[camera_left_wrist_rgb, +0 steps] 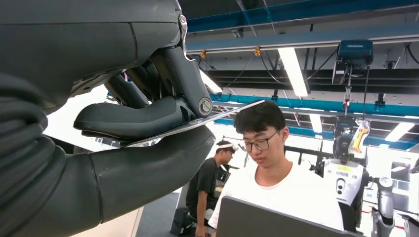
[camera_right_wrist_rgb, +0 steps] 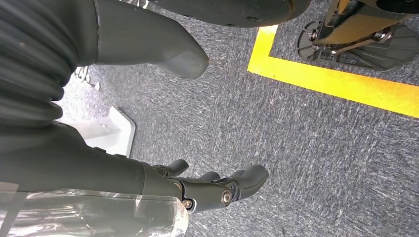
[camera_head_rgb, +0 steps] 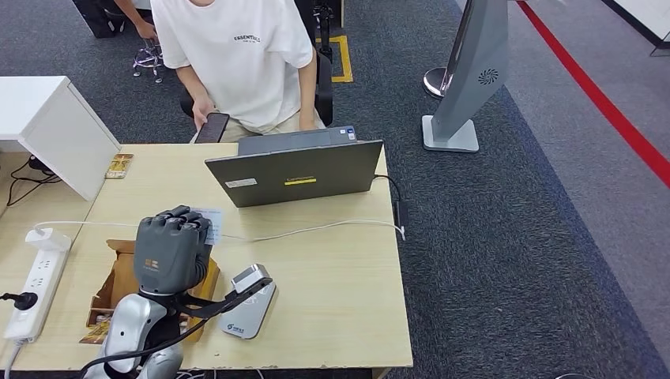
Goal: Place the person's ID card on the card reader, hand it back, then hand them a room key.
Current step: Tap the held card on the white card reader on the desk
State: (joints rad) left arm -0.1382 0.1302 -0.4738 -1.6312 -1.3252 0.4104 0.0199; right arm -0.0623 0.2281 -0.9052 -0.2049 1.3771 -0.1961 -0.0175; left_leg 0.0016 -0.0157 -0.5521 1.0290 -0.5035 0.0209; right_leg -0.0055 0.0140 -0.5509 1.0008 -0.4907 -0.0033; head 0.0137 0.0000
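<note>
From the head view I see a white power strip at the far left of the wooden surface, then an open cardboard box beside it. My left hand is raised above that box, and the wrist view shows the thumb and fingers pinching a thin ID card flat between them. Just right of the hand, the grey card reader lies on the surface, apart from the card. Further back stands a laptop, with a person in a white T-shirt seated behind it holding a phone. My right hand hangs over grey carpet, fingers loosely apart, holding nothing.
</note>
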